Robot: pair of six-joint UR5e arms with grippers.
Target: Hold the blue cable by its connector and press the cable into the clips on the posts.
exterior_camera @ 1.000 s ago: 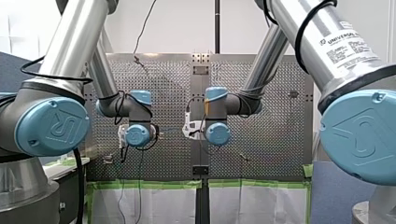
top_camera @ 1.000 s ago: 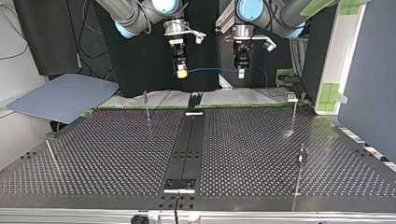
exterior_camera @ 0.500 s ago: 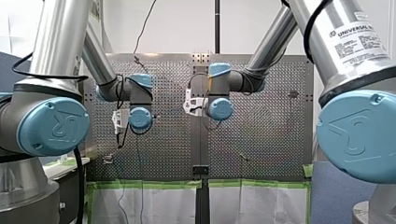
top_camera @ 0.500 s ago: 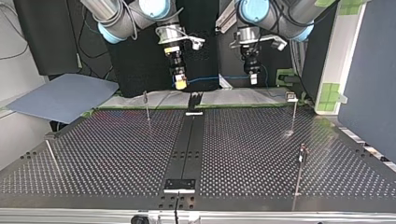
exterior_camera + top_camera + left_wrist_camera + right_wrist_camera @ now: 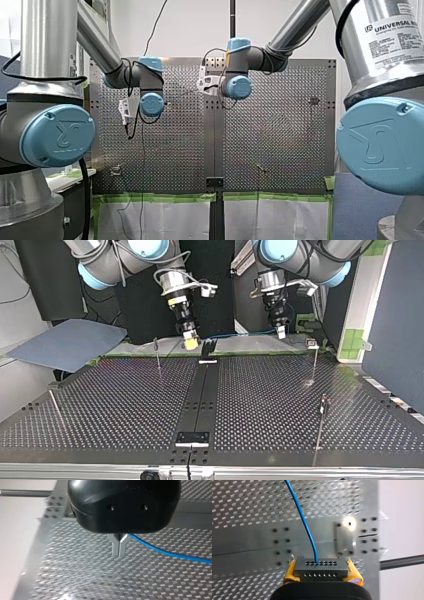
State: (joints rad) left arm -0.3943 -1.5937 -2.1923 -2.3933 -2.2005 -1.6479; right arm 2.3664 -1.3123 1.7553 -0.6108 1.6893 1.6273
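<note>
Perforated table (image 5: pixel 125 405): black centre strip (image 5: pixel 200 395); thin posts (image 5: pixel 158 355) upright on it.

Sticker (image 5: pixel 394 40), my right arm's tube: "UNIVERSAL RO…", cut off at edge; small print illegible.
Blue joint cap (image 5: pixel 59 136): UR logo.

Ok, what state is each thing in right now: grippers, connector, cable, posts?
My left gripper: shut on the blue cable.
My right gripper: shut on the connector.
Blue cable: strung in the air between both grippers, in no clip.
Posts: upright, no cable on them.
</note>
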